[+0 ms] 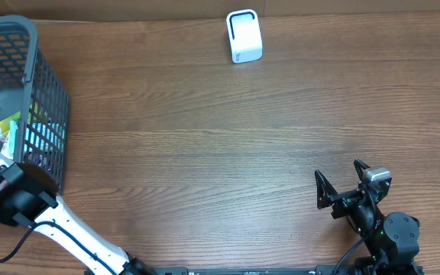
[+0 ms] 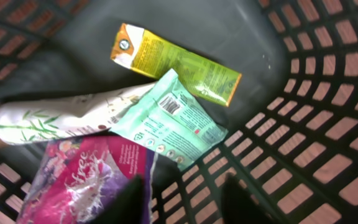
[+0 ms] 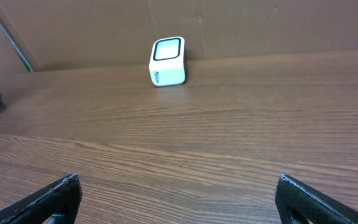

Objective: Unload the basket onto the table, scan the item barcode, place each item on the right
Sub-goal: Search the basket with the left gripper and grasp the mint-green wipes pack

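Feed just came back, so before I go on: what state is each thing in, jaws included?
Basket: upright, four items inside.
Yellow-green packet: flat on basket floor.
Mint packet: flat, barcode facing up.
White bamboo-print tube: on its side, partly under mint packet.
Purple packet: flat, beside the tube.
Scanner: upright at table's far edge.
Left gripper: inside basket, jaws apart, empty.
Right gripper: over table, jaws wide open, empty.

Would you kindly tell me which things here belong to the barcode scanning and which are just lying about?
Job: white box-shaped scanner; dark grey plastic mesh basket; mint-green packet, barcode showing.
Lying about, probably: yellow-green sachet; white leaf-printed tube; purple pouch.
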Controlling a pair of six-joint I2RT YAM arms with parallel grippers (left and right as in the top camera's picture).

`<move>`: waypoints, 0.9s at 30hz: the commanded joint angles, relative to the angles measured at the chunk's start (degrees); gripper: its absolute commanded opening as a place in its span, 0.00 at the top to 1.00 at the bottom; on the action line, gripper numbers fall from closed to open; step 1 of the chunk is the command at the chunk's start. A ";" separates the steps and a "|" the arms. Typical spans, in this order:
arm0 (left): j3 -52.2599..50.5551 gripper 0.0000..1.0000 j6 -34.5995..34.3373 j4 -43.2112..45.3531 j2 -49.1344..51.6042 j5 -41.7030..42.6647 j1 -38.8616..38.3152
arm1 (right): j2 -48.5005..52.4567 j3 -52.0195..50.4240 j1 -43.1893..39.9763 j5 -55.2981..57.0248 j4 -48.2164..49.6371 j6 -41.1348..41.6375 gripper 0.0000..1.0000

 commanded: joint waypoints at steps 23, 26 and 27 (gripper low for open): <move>-26.93 0.39 -22.21 6.51 -0.42 -9.62 0.24 | -0.68 0.42 0.37 -0.74 -1.33 0.24 0.00; -30.47 0.34 -24.72 9.64 -0.42 -9.22 -0.33 | -0.68 0.42 0.37 -0.74 -1.31 0.24 0.00; -31.63 0.32 -24.70 10.93 -0.42 -8.92 -0.50 | -0.68 0.42 0.37 -0.74 -1.31 0.24 0.00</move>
